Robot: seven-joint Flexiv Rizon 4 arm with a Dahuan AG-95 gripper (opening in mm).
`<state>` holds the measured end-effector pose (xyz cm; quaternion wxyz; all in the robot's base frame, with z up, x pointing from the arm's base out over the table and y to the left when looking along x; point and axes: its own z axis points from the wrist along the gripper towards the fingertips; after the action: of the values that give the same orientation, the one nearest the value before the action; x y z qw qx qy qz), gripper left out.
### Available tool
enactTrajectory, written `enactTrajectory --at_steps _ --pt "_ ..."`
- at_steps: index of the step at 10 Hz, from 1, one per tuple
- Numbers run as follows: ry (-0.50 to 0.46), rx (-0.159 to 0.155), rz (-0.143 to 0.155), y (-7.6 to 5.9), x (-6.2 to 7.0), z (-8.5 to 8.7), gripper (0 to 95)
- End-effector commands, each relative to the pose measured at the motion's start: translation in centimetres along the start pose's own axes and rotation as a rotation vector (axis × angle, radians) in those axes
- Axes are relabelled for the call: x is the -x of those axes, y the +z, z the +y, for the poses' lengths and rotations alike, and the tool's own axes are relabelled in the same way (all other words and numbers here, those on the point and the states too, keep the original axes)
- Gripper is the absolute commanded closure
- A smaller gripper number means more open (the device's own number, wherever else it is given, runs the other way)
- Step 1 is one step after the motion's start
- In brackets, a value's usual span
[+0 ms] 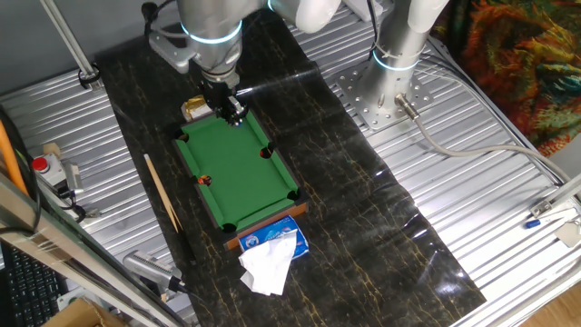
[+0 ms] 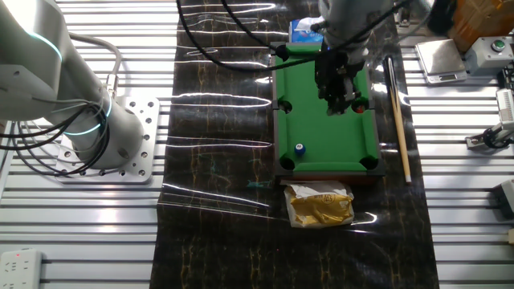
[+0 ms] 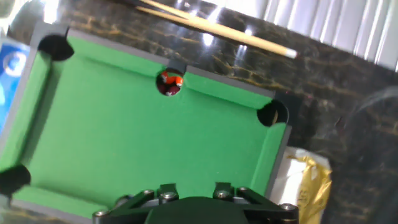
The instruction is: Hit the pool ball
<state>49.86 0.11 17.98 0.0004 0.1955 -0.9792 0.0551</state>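
A small green pool table (image 1: 238,173) stands on the dark mat. A red ball (image 1: 205,180) sits by a side pocket and also shows in the other fixed view (image 2: 361,107) and the hand view (image 3: 169,81). A blue-and-white ball (image 2: 299,149) lies near a corner pocket. My gripper (image 1: 233,114) hangs over the felt at the table's far end, seen too in the other fixed view (image 2: 337,96). Its fingers are partly open and hold nothing. The hand view shows only the finger mounts (image 3: 194,191). The wooden cue (image 1: 162,191) lies on the mat beside the table.
A gold foil packet (image 2: 321,205) lies off one end of the table. A blue tissue pack (image 1: 272,242) with white tissue lies off the other end. The arm's base plate (image 1: 386,100) sits to the right on the ribbed metal bench.
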Motion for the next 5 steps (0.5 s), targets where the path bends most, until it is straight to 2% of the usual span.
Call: enactTrajectory --at_steps 1,5 --pt "0.157 0.026 0.037 -0.05 -0.05 -0.02 95.0" --pt "0.133 0.025 0.031 -0.05 -0.05 -0.02 95.0"
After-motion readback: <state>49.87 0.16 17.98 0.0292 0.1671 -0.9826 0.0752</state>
